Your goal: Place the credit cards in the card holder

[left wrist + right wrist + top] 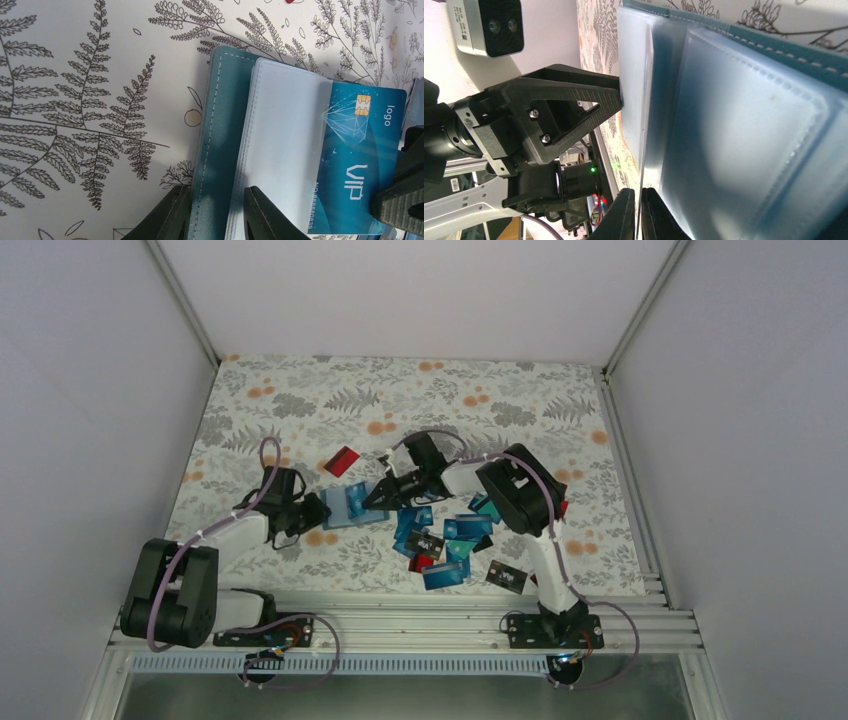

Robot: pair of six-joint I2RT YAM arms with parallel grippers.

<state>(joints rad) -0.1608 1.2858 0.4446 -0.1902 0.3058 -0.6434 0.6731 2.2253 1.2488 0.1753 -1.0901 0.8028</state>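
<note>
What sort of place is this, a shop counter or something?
Probably a robot test booth: plain white walls enclose a floral-covered table, with two arms bolted to a metal rail and loose credit cards.

The left arm (235, 530) and the right arm (550, 560) are built alike, with bulky matte-black joint housings linked by smooth white tubes. A thin grey-purple cable (268, 455) trails along each arm. A flat black base plate (552, 628) sits at each foot. The left pincer (217, 192) has dark, wedge-shaped plastic fingers (574, 100) with an open triangular truss, fixed by two silver screws (535, 114). Above it sits a pale grey camera box (486, 25) with two dark lenses. A small green light (593, 170) glows on the black joint at the arm's base. The right pincer (639, 192) has matching dark fingers.
</note>
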